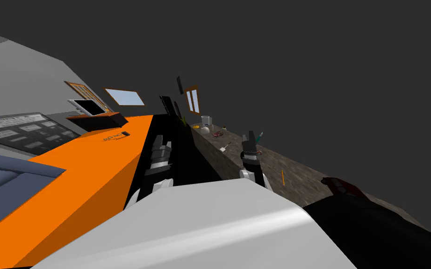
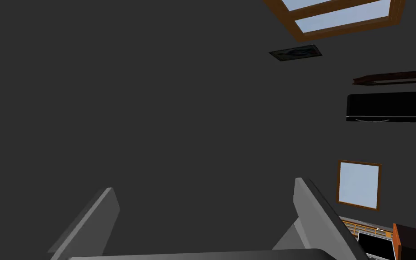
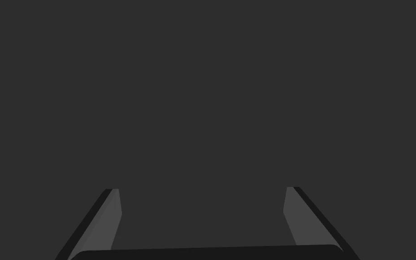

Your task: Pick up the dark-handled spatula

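Well beyond the right pincer (image 1: 249, 137) (fingers apart, as on the left pincer (image 2: 202, 185)) lies a tiny spatula (image 1: 224, 147), too small to see well, on the counter (image 1: 268, 163).

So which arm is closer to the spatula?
Right. The right gripper is held up, still well short of the spatula on the counter; the left gripper is farther off, past the counter's edge.
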You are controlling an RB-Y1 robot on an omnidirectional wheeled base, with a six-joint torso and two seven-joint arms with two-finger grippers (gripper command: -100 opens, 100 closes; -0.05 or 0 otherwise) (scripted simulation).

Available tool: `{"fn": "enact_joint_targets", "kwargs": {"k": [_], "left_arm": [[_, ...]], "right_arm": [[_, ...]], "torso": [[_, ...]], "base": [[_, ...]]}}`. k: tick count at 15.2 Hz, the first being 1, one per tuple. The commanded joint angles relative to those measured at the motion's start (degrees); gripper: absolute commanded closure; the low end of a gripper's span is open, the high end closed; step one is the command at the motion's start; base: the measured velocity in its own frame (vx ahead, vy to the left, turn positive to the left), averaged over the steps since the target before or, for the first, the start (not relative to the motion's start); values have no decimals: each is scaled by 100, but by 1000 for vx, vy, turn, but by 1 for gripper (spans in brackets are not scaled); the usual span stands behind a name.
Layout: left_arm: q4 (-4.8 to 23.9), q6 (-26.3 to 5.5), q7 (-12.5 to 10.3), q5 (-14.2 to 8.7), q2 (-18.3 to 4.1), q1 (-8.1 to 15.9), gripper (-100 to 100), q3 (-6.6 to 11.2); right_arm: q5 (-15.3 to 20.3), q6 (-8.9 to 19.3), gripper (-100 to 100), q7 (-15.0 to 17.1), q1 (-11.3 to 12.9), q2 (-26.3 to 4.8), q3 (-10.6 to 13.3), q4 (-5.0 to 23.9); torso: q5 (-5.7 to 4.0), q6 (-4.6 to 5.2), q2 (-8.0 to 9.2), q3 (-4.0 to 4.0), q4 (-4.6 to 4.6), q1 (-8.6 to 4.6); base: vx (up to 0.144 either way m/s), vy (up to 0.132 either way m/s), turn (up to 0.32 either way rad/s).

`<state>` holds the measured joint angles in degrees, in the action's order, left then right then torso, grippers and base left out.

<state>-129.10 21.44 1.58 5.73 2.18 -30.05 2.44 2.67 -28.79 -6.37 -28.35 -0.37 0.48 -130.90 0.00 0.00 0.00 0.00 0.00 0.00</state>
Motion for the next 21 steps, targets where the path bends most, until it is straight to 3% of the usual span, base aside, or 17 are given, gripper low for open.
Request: {"fn": "enact_joint_targets", "kwargs": {"k": [1, 9, 12, 15, 16, 17, 18, 19, 20, 21], "left_arm": [[0, 0, 0, 0, 0, 0, 0, 0], [0, 0, 0, 0, 0, 0, 0, 0], [0, 0, 0, 0, 0, 0, 0, 0], [0, 0, 0, 0, 0, 0, 0, 0], [0, 0, 0, 0, 0, 0, 0, 0], [0, 0, 0, 0, 0, 0, 0, 0], [0, 0, 0, 0, 0, 0, 0, 0], [0, 0, 0, 0, 0, 0, 0, 0], [0, 0, 0, 0, 0, 0, 0, 0], [0, 0, 0, 0, 0, 0, 0, 0]], "right_arm": [[71, -39, -100, 6, 66, -209, 34, 26], [668, -345, -100, 57, 571, -1092, 350, 263], [852, -436, -100, 72, 720, -1288, 452, 339], [1262, -641, -100, 105, 1055, -1692, 692, 514], [1278, -641, -100, 105, 1055, -1692, 692, 514], [1467, -752, -100, 123, 1239, -1899, 831, 614], [1518, -752, -100, 123, 1239, -1899, 831, 614], [1694, -868, -100, 142, 1432, -2108, 981, 722], [1773, -868, -100, 142, 1432, -2109, 981, 722], [1932, -988, -100, 162, 1632, -2319, 1142, 837]], "torso": [[0, 0, 0, 0, 0, 0], [2, -1, 5, 3, 1, 7], [2, -2, 2, 1, 1, 8], [2, -1, 1, 1, 0, 8], [2, -3, 0, 0, 0, 8], [2, -1, 0, 0, 0, 8], [2, -2, -2, -1, 0, 9], [2, -1, -3, -2, -1, 9], [2, -2, -5, -3, -1, 9], [2, -1, -6, -3, -1, 9]], "base": [[-3, 6, 10], [-12, 19, 20], [-9, 20, 25], [-6, 20, 30], [-3, 20, 35], [2, 21, 32], [6, 19, 33], [8, 21, 43], [10, 19, 40], [15, 20, 43]]}}
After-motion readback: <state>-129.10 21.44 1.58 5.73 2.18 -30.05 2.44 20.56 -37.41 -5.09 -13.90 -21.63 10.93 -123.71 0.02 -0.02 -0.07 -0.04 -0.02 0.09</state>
